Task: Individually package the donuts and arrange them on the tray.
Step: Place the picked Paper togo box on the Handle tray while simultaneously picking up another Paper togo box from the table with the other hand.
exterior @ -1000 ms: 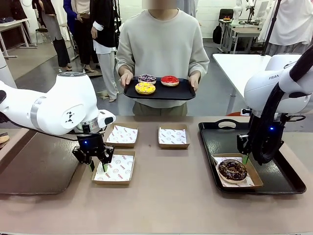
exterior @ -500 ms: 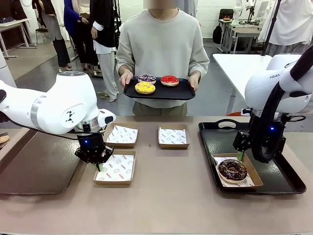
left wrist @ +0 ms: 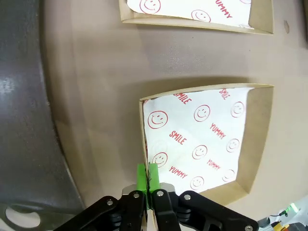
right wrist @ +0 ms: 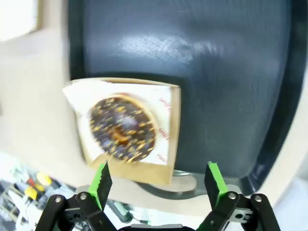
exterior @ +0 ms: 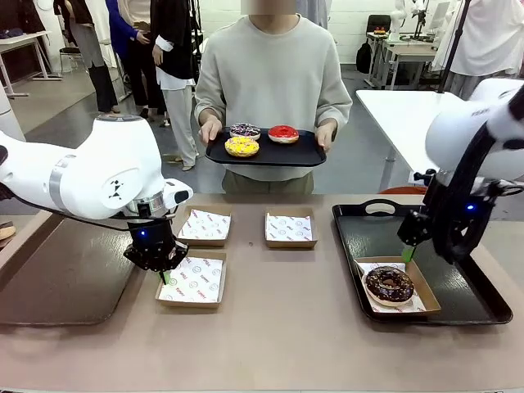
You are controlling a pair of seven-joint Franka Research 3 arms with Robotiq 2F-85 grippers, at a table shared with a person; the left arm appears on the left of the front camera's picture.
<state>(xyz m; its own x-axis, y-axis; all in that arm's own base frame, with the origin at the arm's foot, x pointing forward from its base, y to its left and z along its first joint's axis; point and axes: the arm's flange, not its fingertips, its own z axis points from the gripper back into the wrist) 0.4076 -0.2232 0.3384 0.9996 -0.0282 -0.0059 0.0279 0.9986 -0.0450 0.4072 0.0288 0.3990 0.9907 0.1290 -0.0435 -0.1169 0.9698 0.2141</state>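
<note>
so the chocolate donut (exterior: 390,284) with sprinkles sits in a paper-lined cardboard box (exterior: 427,295) at the near end of the black tray (exterior: 368,229) on the right side of the counter (exterior: 286,336). The other three are across the counter on a second dark tray (exterior: 266,156) that a person holds up in both hands: yellow donut (exterior: 242,147) nearest, purple donut (exterior: 246,130) with white sprinkles behind it, red donut (exterior: 283,133) to the right

right end effector (exterior: 407,250) hangs over the black tray just on the far side of the donut box, released, jaws wide with nothing between them, not touching box or donut

left end effector (left wrist: 147,175) is clenched on the left wall of the near left box (exterior: 193,281), green pads (left wrist: 141,177) pinched tight about midway along it. That box has just its smiley paper in it. Two more lined boxes sit further back, the far left one (exterior: 204,226) just behind it and the middle one (exterior: 290,228) out near the centre of the counter
</note>
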